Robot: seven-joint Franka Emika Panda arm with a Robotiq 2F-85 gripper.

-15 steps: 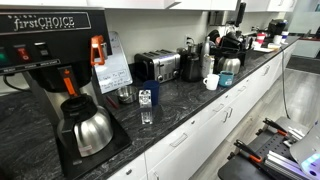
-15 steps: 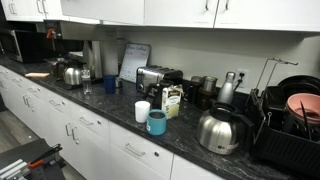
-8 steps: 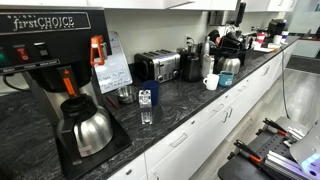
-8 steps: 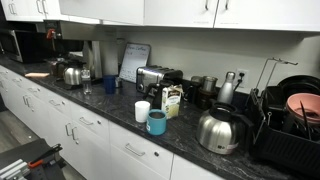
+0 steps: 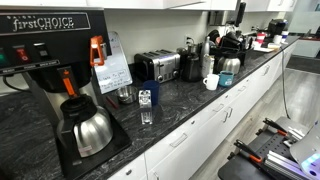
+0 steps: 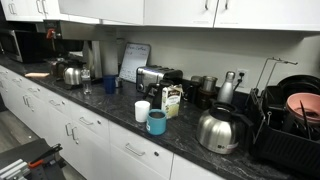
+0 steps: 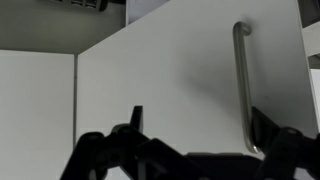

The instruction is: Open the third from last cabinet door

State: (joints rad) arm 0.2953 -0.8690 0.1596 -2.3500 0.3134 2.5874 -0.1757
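Observation:
The wrist view faces a white upper cabinet door (image 7: pixel 160 70) from close up, with a vertical metal bar handle (image 7: pixel 241 85) near its right edge. My gripper (image 7: pixel 198 118) is open. One dark finger (image 7: pixel 135 122) is left of the door's middle and the other finger (image 7: pixel 268 130) is beside the handle's lower end. The handle's foot lies just inside that right finger, and nothing is clamped. The grey wall shows beyond the door's edge. Upper cabinet doors (image 6: pixel 180 10) line the top of an exterior view; I cannot make out the arm there.
A neighbouring white door (image 7: pixel 35 100) lies to the left. Below, the dark counter (image 5: pixel 190 95) carries a coffee maker (image 5: pixel 60 70), toaster (image 5: pixel 157 66), kettles (image 6: pixel 218 130), mugs (image 6: pixel 156 122) and a dish rack (image 6: pixel 290 125). White lower cabinets (image 6: pixel 90 140) run under it.

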